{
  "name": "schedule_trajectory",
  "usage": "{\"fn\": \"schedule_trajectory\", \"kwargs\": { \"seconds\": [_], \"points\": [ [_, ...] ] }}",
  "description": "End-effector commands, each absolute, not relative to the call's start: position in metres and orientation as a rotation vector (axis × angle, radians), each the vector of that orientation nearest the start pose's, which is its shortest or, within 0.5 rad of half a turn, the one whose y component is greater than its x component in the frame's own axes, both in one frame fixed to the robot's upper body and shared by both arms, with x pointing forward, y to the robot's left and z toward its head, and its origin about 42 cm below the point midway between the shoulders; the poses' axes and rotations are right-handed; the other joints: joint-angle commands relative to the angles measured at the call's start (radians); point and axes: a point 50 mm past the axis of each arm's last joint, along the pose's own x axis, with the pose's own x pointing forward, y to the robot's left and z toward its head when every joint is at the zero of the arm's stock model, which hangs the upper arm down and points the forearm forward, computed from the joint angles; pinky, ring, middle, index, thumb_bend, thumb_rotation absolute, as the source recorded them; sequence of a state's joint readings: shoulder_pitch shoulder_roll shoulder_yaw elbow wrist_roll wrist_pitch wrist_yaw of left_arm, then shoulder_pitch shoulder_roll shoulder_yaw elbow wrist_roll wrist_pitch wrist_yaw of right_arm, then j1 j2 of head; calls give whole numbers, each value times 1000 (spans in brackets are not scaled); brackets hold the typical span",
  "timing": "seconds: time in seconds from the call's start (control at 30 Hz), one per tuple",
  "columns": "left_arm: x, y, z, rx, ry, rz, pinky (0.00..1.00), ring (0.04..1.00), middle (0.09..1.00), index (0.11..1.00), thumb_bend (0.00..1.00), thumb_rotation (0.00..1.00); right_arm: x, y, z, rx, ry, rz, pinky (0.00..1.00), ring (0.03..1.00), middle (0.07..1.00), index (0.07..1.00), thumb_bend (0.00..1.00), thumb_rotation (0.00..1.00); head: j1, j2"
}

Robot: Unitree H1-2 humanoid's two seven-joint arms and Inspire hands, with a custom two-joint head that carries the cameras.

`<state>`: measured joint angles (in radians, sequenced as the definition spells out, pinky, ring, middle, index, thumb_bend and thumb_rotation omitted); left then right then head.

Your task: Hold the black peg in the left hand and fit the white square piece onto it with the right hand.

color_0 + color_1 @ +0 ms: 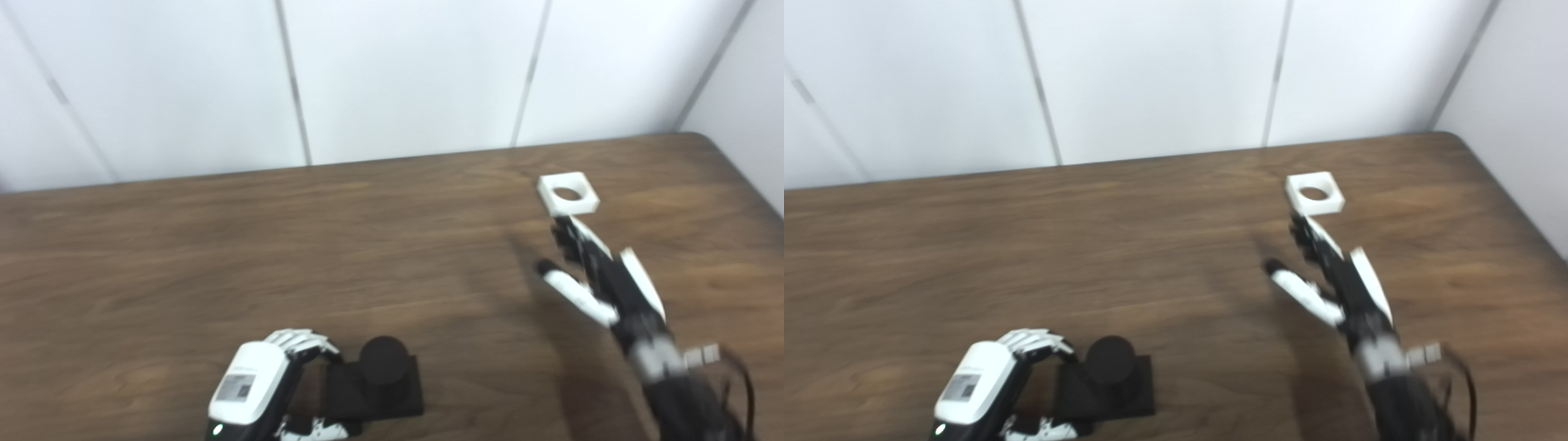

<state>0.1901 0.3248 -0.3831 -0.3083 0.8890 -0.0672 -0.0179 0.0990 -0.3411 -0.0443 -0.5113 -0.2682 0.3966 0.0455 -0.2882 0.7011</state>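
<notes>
Looking down from the head cameras, I see both hands over the brown table [184, 245], one at each piece.

My right hand [603, 275] is the bigger shape, a little blurred, stretched toward the far right with fingers apart and thumb spread to the left, holding nothing; its fingertips [560, 231] are just beside the near edge of the white square piece [568, 194], and I cannot tell if they touch. My left hand [263, 383] is at the near edge, its fingers [303, 340] curled around the left side of the square base of the black peg [383, 361], which stands upright on the table.
</notes>
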Motion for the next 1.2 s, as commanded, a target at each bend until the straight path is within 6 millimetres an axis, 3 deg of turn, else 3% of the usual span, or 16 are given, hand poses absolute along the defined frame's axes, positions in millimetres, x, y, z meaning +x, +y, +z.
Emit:
{"fn": "schedule_trajectory", "kwargs": {
  "seconds": [0.0, 0.27, 0.6, 0.8, 1.17],
  "points": [
    [193, 206, 107, 1152, -234, -461, 775, 763, 703, 487, 520, 45, 252, -313, 224, -701, -69, -98, 884, 911, 914, 897, 719, 293, -17, -9],
    [192, 213, 103, 1150, -217, -470, 784, 774, 712, 487, 519, 45, 320, -353, 266, -1002, -49, -83, 885, 952, 950, 883, 836, 193, -54, -29],
    [190, 217, 98, 1153, -213, -475, 792, 779, 716, 488, 520, 47, 381, -379, 275, -1176, 19, -103, 886, 967, 945, 868, 873, 187, -100, -59],
    [188, 219, 97, 1147, -212, -475, 796, 781, 716, 488, 520, 48, 413, -385, 277, -1281, 70, -88, 960, 997, 964, 871, 871, 192, -116, -69],
    [186, 221, 95, 1135, -222, -472, 802, 783, 719, 488, 520, 48, 448, -381, 281, -1390, 140, -25, 968, 1000, 961, 840, 903, 171, -123, -72]
  ]
}}
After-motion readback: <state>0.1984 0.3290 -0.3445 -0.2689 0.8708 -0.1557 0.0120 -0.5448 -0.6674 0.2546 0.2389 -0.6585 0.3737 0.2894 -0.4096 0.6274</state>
